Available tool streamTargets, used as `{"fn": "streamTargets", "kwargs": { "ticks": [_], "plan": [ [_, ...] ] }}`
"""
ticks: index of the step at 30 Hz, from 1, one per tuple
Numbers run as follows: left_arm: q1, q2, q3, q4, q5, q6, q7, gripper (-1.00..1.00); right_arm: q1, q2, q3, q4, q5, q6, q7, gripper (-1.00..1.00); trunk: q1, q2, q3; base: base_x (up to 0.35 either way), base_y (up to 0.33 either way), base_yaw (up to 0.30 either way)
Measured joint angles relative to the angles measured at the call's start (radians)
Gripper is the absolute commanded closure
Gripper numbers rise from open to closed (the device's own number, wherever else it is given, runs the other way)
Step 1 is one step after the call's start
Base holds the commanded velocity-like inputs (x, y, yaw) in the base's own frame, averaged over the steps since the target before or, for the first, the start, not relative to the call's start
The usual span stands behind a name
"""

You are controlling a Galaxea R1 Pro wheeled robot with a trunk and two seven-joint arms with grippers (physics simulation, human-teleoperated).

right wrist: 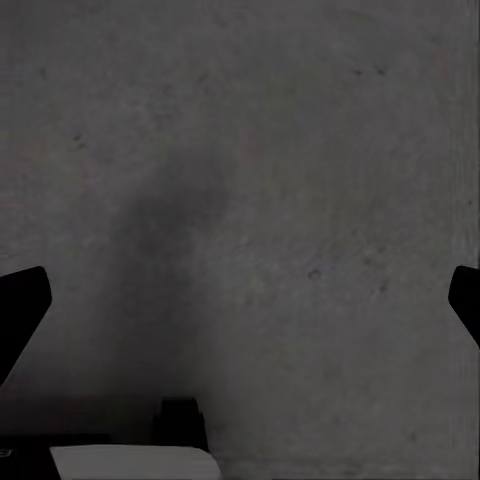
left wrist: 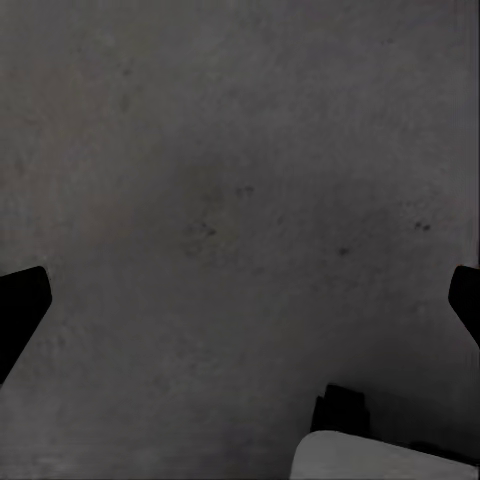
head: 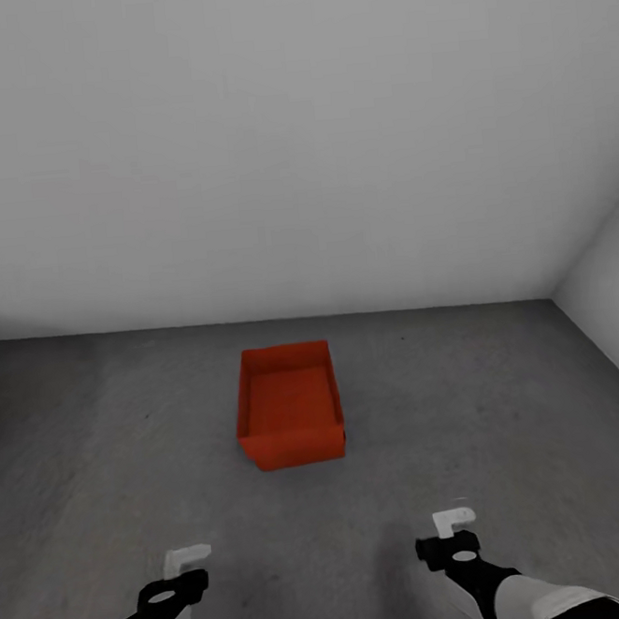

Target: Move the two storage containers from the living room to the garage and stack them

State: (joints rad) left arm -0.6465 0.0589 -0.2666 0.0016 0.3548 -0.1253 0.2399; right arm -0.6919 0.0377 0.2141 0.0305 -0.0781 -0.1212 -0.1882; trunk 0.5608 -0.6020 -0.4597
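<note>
The orange-red open-top plastic storage bin point(head: 290, 405) sits on the dark grey concrete garage floor point(head: 506, 405), straight ahead and midway between both tools, long axis running away. Left tool point(left wrist: 240, 300) and right tool point(right wrist: 240, 300) appear released, empty.

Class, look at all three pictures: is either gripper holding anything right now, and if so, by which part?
Nothing is held. Both wrist views show wide-open jaws over bare concrete floor; the orange-red container sits alone on the floor, ahead of both arms.

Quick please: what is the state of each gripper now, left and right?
Left gripper: open, empty, over the bare concrete floor.
Right gripper: open, empty, over the same floor.
</note>
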Motion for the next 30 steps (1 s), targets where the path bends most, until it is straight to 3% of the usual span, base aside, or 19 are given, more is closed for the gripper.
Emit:
{"fn": "streamTargets", "kwargs": {
  "ticks": [5, 10, 12, 14, 17, 30],
  "plan": [
    [0.077, 0.001, -0.002, 0.0, 0.004, 0.0, -0.014, -1.0, 0.072, 0.002, 0.004, 0.0, 0.004, 0.013, 0.006, -1.0, 0.0, 0.0, 0.008, 0.0, 0.0, 0.0],
    [0.12, 0.003, -0.001, 0.001, 0.041, 0.005, -0.032, -1.0, 0.123, 0.002, 0.005, 0.0, 0.006, 0.013, 0.021, -1.0, 0.0, 0.0, 0.016, 0.0, 0.0, 0.0],
    [0.134, 0.005, -0.001, 0.001, 0.072, 0.023, -0.036, -1.0, 0.139, -0.001, 0.005, 0.0, 0.005, 0.01, 0.03, -1.0, 0.0, 0.0, 0.02, 0.0, 0.0, 0.0],
    [0.156, 0.007, -0.001, 0.001, 0.126, 0.074, -0.043, -1.0, 0.178, -0.002, 0.004, 0.0, 0.005, 0.006, 0.046, -1.0, 0.0, 0.0, 0.023, 0.0, 0.0, 0.0],
    [0.194, 0.005, -0.001, 0.001, 0.16, 0.124, -0.058, -1.0, 0.23, 0.0, 0.004, 0.0, 0.004, 0.012, 0.055, -1.0, 0.0, 0.0, 0.028, 0.0, 0.0, 0.0],
    [0.309, -0.005, -0.003, -0.001, 0.171, 0.134, -0.123, -1.0, 0.355, -0.006, 0.003, 0.0, 0.002, 0.018, 0.09, -1.0, 0.0, 0.0, 0.049, 0.0, 0.0, 0.0]
  ]
}}
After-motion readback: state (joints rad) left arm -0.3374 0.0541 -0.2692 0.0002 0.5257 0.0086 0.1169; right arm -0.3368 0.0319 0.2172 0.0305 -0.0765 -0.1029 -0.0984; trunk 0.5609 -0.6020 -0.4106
